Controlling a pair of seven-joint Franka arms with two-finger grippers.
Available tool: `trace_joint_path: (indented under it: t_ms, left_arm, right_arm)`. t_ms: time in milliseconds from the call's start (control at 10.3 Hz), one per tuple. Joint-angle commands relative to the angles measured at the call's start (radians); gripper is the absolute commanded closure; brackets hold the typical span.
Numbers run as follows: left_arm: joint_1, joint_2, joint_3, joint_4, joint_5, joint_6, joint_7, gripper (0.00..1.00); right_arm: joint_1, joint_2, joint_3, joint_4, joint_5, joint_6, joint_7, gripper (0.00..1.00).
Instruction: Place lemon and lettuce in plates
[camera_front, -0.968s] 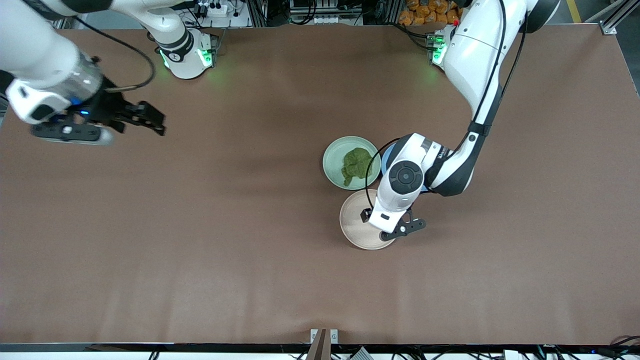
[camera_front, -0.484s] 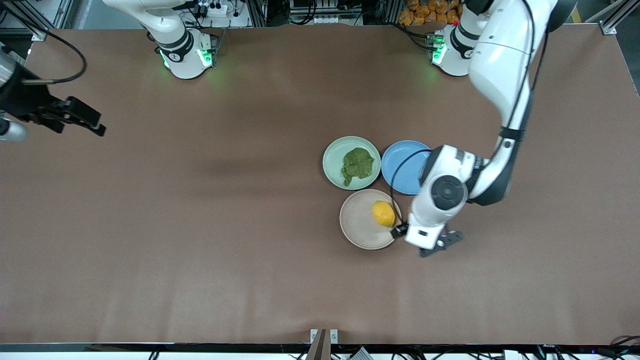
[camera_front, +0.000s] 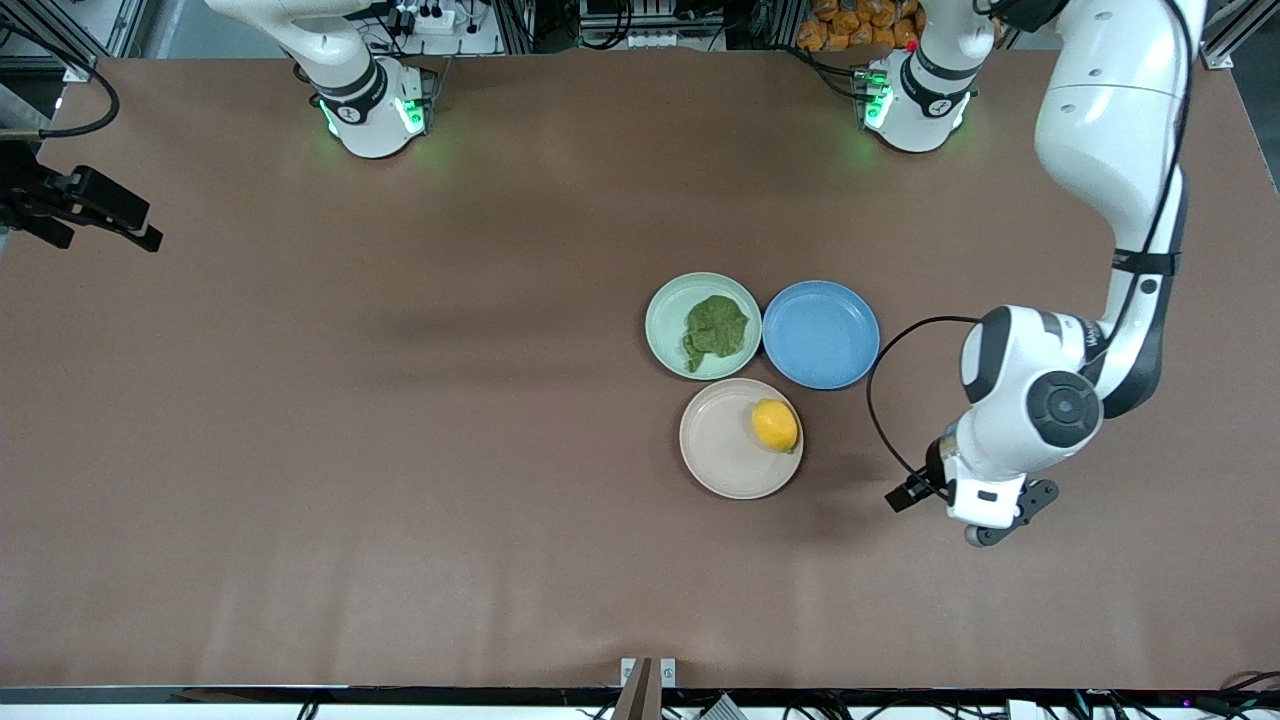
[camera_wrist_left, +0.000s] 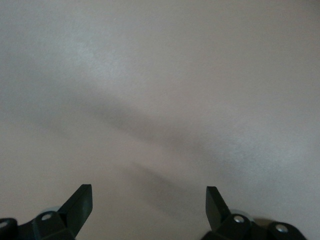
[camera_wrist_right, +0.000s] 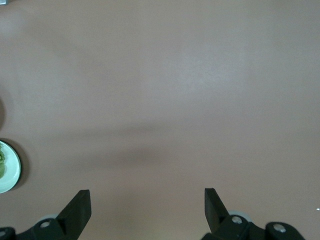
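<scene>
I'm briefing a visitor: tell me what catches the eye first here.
Three round plates cluster mid-table: the bright yellow lemon sits in the beige-pink plate nearest the front camera, the wrinkly dark green lettuce leaf in the mint plate. The blue plate beside it holds nothing.

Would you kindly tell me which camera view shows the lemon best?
The front view: the lemon lies in plain sight in the beige plate, at its edge toward the left arm's end. Neither wrist view shows it; the right wrist view catches only a sliver of the mint plate.
</scene>
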Motion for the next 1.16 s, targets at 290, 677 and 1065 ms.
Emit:
trace_joint_path:
  t_ms: [290,677,1065]
  left_arm:
    - [0.209,-0.275,-0.181,-0.452,-0.024,0.198,0.104,0.00]
    - [0.209,-0.381,-0.195,-0.569,-0.024,0.198,0.104,0.00]
    - [0.211,-0.416,-0.194,-0.557,-0.024,0.195,0.140,0.00]
  right_arm:
    - [-0.008,-0.004,0.012,0.011,-0.023,-0.023,-0.041,0.00]
    - [-0.008,-0.006,0.017,0.000,-0.023,-0.014,-0.041,0.00]
    - [-0.007,-0.020,0.017,-0.026,-0.022,-0.013,-0.041,0.00]
